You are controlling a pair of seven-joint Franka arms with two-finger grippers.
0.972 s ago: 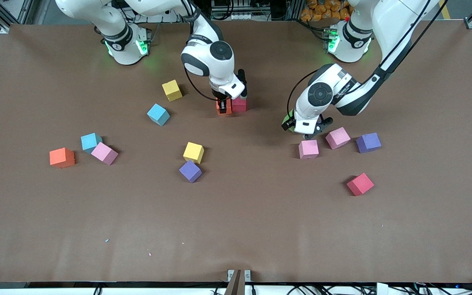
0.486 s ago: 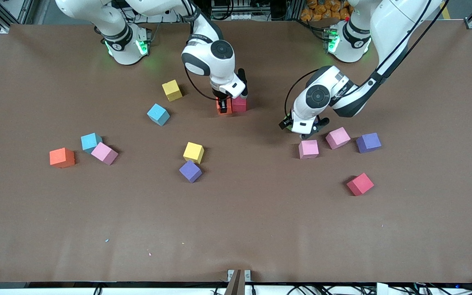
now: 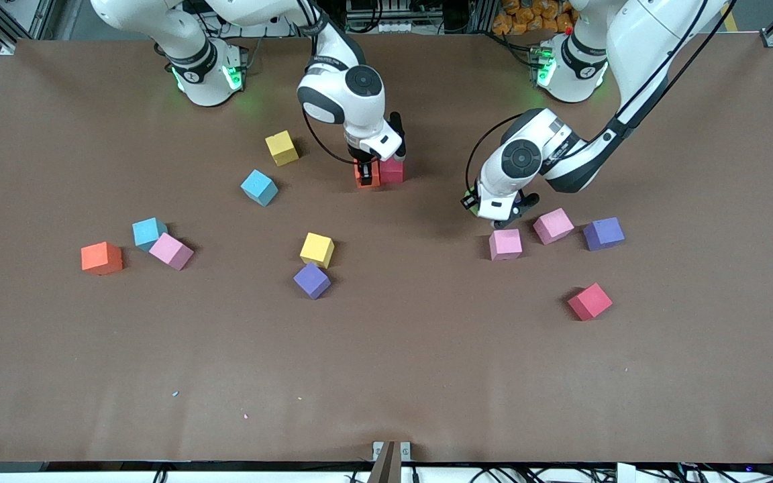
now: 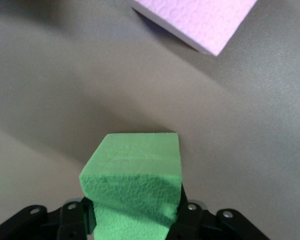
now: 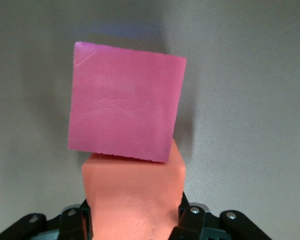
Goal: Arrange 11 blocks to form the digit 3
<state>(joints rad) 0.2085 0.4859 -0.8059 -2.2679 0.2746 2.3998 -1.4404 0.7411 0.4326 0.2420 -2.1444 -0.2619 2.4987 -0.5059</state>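
My left end effector [image 3: 487, 213] is clamped on a green block [image 4: 135, 182], resting on the counter [image 3: 386, 376], beside a pink block [image 3: 506, 244] that lies nearer the front camera. In the left wrist view that pink block's corner [image 4: 195, 22] shows, apart from the green one.

My right end effector [image 3: 364, 176] is clamped on an orange block [image 3: 362, 177] set down on the counter toward the edge where the bases stand. A red block [image 3: 392, 170] touches it on the side toward the left arm's end. In the right wrist view the held orange block [image 5: 132, 192] and the red block [image 5: 125, 107] meet face to face, the red one slightly rotated.

Loose blocks, right arm's end: second orange block [image 3: 101, 258], blue block [image 3: 149, 233] touching a pink block [image 3: 171, 251].

Middle of the counter: yellow block [image 3: 282, 147], blue block [image 3: 259, 187], yellow block [image 3: 317, 249] just beside a purple block [image 3: 312, 280].

Left arm's end: pink block [image 3: 553, 225], purple block [image 3: 604, 233], and a red block [image 3: 590, 301] nearer the front edge.

No digit shape is formed yet beyond the orange-red pair.
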